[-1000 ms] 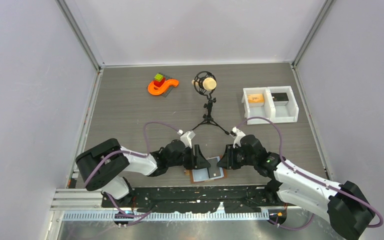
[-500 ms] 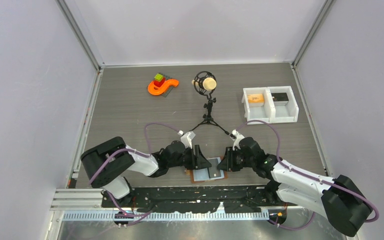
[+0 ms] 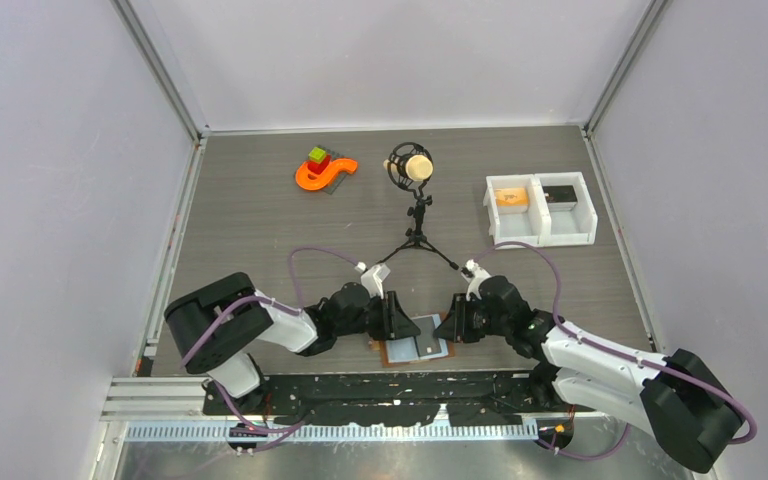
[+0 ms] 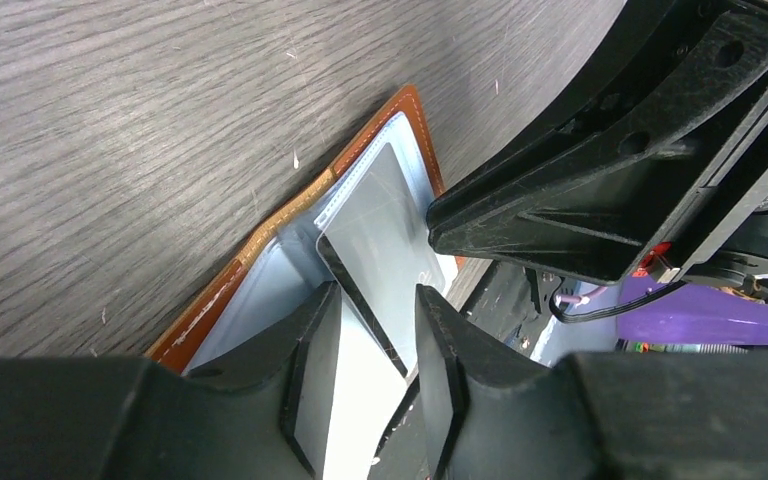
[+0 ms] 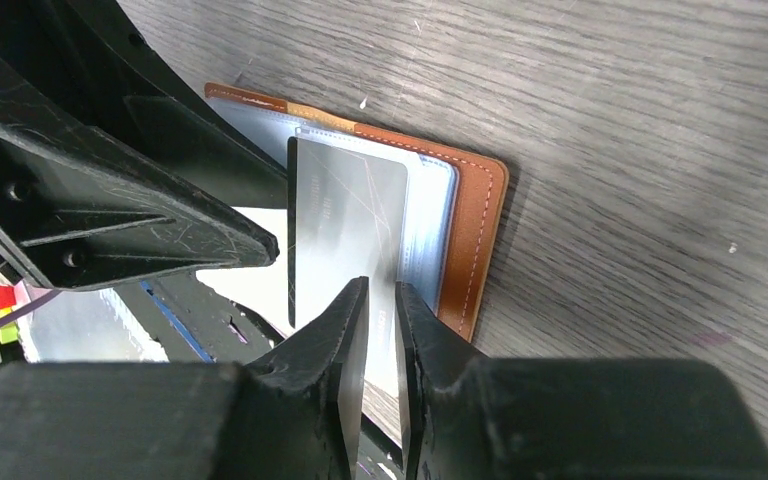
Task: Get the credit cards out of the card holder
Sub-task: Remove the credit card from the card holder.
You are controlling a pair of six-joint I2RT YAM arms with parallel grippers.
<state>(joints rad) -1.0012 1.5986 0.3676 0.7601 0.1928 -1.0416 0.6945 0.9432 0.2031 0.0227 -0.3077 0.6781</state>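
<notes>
The brown leather card holder [image 3: 417, 345] lies open on the table by the front edge, pale blue-grey inside. A silver-grey card [image 5: 345, 220] with a dark edge sits on its clear sleeve, and also shows in the left wrist view [image 4: 385, 225]. My left gripper [image 3: 398, 318] is open at the holder's left side, its jaws [image 4: 377, 295] either side of the card's dark edge. My right gripper [image 3: 450, 322] is at the holder's right side. Its jaws [image 5: 381, 290] are almost closed over the card's face, with part of the card seen between them.
A microphone on a tripod [image 3: 412, 170] stands mid-table just behind the grippers. An orange curved toy with blocks [image 3: 322, 170] is at the back left. A white two-compartment bin [image 3: 540, 208] is at the back right. The black front rail [image 3: 380, 385] runs right below the holder.
Both grippers stay at the card holder. The right arm's elbow has shifted slightly; the holder has not visibly moved.
</notes>
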